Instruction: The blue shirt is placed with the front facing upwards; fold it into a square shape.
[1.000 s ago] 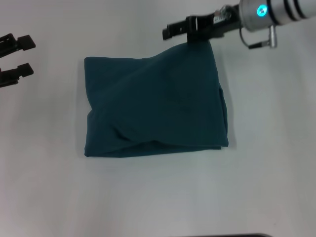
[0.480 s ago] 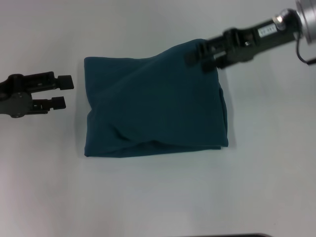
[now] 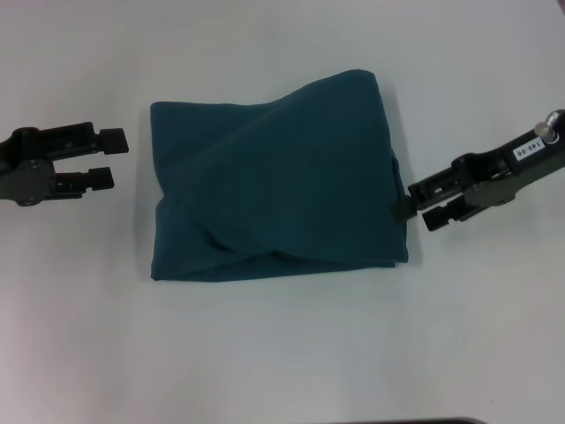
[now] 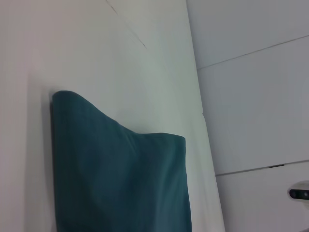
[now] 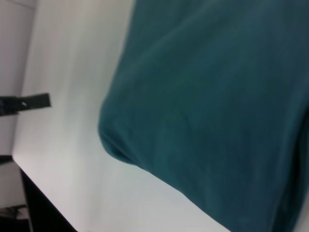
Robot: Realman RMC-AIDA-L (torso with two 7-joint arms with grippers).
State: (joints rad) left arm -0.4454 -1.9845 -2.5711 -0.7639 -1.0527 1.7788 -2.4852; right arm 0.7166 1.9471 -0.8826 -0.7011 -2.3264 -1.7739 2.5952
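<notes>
- Blue shirt point(image 3: 278, 181): folded over, so chest side, collar & label tucked out of sight.
- Right wrist view: shirt runs off the frame edges, blurred; only one far corner shows whole.
- Left wrist view: shirt cut off at frame edge.
- Left gripper point(image 3: 108, 159) & right gripper point(image 3: 417, 205): arms cut by head view's sides.

We find only one piece of writing: a small white label on the right end effector point(image 3: 426, 205), set on the black body behind its fingers. Its dark characters look like "140-08", though they are too small for us to be sure. We read no lettering on the blue shirt point(image 3: 278, 185), whose visible faces are plain, nor on the left end effector point(image 3: 109, 159).
</notes>
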